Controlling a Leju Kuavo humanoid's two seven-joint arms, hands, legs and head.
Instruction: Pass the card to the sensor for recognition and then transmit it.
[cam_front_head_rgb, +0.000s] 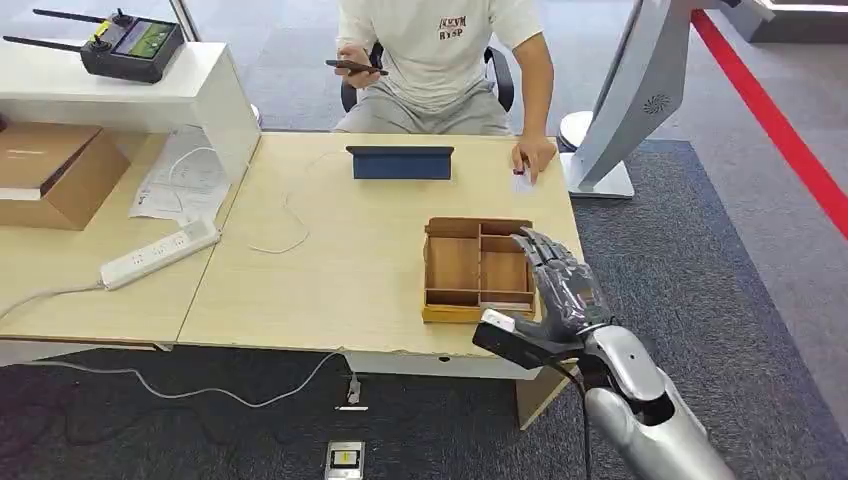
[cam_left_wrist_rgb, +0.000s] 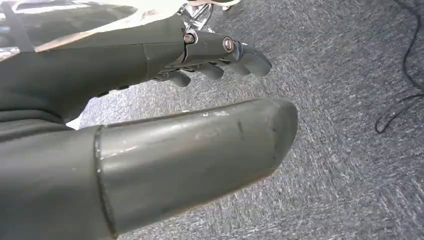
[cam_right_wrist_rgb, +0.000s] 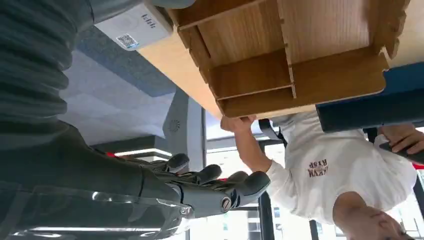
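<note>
- The right hand (cam_front_head_rgb: 560, 285) is raised over the right end of the wooden tray (cam_front_head_rgb: 452, 268), fingers stretched and apart, nothing held; in the right wrist view the same hand (cam_right_wrist_rgb: 210, 187) shows its dark fingers spread in the air, clear of the tray (cam_right_wrist_rgb: 300, 75)
- The left hand (cam_left_wrist_rgb: 210, 55) hangs over grey carpet (cam_left_wrist_rgb: 350, 150), fingers loosely curled and a little apart from the thick thumb, nothing between them
- The tray sits near the front right part of the light wooden table (cam_front_head_rgb: 330, 280); a pale, flat thing lies in its front right compartment, the others look bare from the head view
- A small white card (cam_front_head_rgb: 522, 182) lies at the table's far right edge, under the fingertips of the seated person's hand (cam_front_head_rgb: 533, 157); it is well apart from the robot's right hand
- The person (cam_front_head_rgb: 440, 60) in a white shirt sits behind the table, holding a phone (cam_front_head_rgb: 352, 67) in the other hand
- A dark blue flat device (cam_front_head_rgb: 400, 162) stands on the far side of the table, between the person and the tray
- A white power strip (cam_front_head_rgb: 160, 253) and its cable lie on the left; a cardboard box (cam_front_head_rgb: 50, 170) sits further left; a controller with antennas (cam_front_head_rgb: 125, 42) rests on a white shelf
</note>
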